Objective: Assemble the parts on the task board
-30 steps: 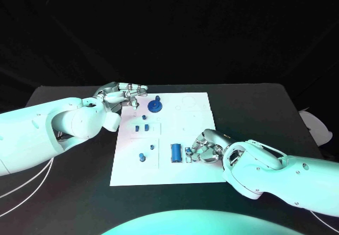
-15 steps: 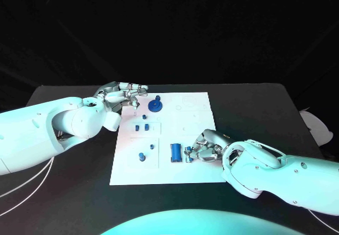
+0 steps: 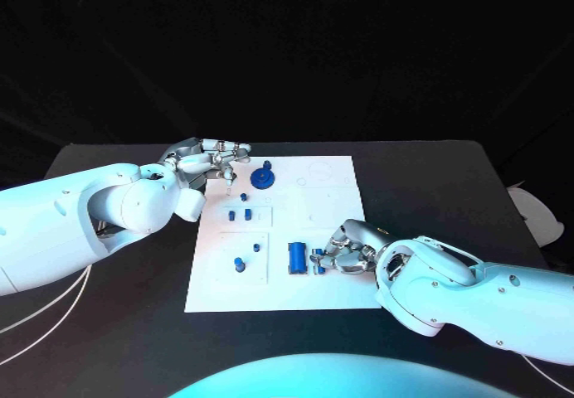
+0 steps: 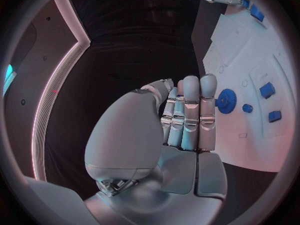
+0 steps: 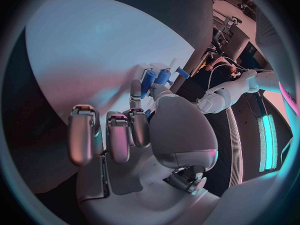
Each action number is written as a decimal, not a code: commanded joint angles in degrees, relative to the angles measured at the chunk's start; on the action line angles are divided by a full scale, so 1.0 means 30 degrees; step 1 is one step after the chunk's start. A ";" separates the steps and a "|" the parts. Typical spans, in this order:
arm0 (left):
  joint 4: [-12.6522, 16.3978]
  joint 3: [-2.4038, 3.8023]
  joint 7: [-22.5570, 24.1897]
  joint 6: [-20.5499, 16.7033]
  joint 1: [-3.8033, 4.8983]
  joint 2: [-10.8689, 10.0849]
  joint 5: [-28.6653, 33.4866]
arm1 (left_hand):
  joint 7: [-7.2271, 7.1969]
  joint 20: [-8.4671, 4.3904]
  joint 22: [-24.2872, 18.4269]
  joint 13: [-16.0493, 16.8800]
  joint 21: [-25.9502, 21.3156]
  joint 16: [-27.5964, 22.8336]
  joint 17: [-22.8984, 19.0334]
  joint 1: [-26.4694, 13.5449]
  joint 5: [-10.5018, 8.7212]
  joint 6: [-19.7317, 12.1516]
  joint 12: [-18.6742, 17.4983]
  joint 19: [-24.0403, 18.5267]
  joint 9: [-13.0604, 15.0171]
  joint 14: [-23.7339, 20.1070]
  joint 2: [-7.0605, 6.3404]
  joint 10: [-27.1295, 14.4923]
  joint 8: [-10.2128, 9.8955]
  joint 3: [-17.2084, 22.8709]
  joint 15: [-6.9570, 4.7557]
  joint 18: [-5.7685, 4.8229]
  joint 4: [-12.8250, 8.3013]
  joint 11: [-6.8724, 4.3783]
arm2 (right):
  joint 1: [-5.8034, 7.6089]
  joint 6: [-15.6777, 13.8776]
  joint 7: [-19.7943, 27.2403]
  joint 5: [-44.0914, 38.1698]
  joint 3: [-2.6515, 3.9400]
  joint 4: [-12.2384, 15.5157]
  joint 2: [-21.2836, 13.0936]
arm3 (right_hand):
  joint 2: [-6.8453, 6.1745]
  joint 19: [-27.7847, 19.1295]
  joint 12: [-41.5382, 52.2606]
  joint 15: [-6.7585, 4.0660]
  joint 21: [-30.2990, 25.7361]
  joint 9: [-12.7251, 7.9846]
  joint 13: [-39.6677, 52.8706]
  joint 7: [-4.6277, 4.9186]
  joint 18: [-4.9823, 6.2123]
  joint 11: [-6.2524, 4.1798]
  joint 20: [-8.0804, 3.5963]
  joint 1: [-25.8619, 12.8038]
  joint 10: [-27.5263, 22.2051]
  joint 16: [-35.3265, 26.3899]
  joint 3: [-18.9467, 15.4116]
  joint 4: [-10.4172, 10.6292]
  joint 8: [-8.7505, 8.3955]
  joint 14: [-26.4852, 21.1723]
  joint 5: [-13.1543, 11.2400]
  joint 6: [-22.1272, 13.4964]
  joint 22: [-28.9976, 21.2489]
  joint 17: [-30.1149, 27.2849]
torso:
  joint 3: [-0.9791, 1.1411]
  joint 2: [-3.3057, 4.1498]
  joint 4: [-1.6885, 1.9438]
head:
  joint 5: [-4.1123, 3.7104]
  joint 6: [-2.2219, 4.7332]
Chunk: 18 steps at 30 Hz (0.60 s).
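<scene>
Right hand (image 3: 341, 253) pinches a small part (image 3: 319, 255) beside the cylinder (image 3: 295, 258) on the board (image 3: 323, 290); left hand (image 3: 203, 159), fingers together, idle; seat part squarely, press gently.

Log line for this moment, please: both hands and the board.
left hand: idle at task board far corner, beside blue gear | right hand: fingers on small blue part beside blue cylinder

**Both arms in, right hand curled**

The left arm (image 3: 84, 220) reaches in, its left hand (image 3: 206, 159) raised with fingers (image 4: 190, 112) held straight and close together. The right arm (image 3: 479, 290) bends inward; the right hand (image 3: 343, 253) has its fingers (image 5: 119, 135) curled down.
</scene>
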 commanded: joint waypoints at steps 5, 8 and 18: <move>0.0035 0.0012 0.0009 0.0381 0.0010 0.0027 0.0040 | 0.0066 0.0029 -0.0014 -0.0018 -0.0043 -0.0116 -0.0023 -0.0116 -0.0012 -0.0118 0.0098 -0.0136 -0.0029 -0.0110 0.0046 -0.0087 0.0004 -0.0003 0.0013 0.0169 -0.0019 0.0004 | -0.0032 0.0224 0.0127 -0.0477 -0.0010 0.0172 0.0011 | 0.0019 0.1058 0.0105 -0.0181 0.0105 0.0006 0.3095 0.0092 -0.0388 -0.0010 -0.0126 -0.0530 0.1098 0.0069 -0.0552 -0.0021 -0.0051 0.1991 -0.0428 0.0041 0.4209 0.5029 | 0.0004 -0.0001 -0.0005 | 0.0008 0.0003; 0.0032 0.0012 0.0002 0.0390 0.0010 0.0028 0.0040 | 0.0066 0.0029 -0.0014 -0.0018 -0.0043 -0.0116 -0.0023 -0.0116 -0.0012 -0.0118 0.0098 -0.0136 -0.0029 -0.0110 0.0046 -0.0087 0.0004 -0.0003 0.0013 0.0169 -0.0019 0.0004 | -0.0032 0.0169 0.0133 -0.0543 -0.0010 0.0186 -0.0007 | 0.0085 0.1053 0.0085 -0.0173 0.0100 0.0020 0.3093 0.0098 -0.0387 -0.0002 -0.0121 -0.0833 0.1094 0.0069 -0.0894 -0.0015 -0.0042 0.1991 -0.0905 0.0054 0.4206 0.5029 | 0.0006 0.0006 -0.0003 | 0.0010 0.0008; 0.0025 0.0012 -0.0026 0.0410 0.0010 0.0029 0.0040 | 0.0070 0.0031 -0.0019 -0.0018 -0.0053 -0.0117 -0.0026 -0.0131 -0.0014 -0.0121 0.0103 -0.0136 -0.0031 -0.0112 0.0050 -0.0094 0.0005 -0.0007 0.0016 0.0169 -0.0011 0.0008 | -0.0032 0.0203 0.0174 -0.0680 -0.0008 0.0286 -0.0125 | 0.0153 0.1053 0.0088 -0.0178 0.0110 0.0037 0.3107 0.0082 -0.0388 -0.0010 -0.0120 -0.0915 0.1097 0.0069 -0.1218 -0.0065 -0.0037 0.1991 -0.1275 0.0044 0.4208 0.5029 | 0.0004 -0.0002 -0.0006 | 0.0020 -0.0036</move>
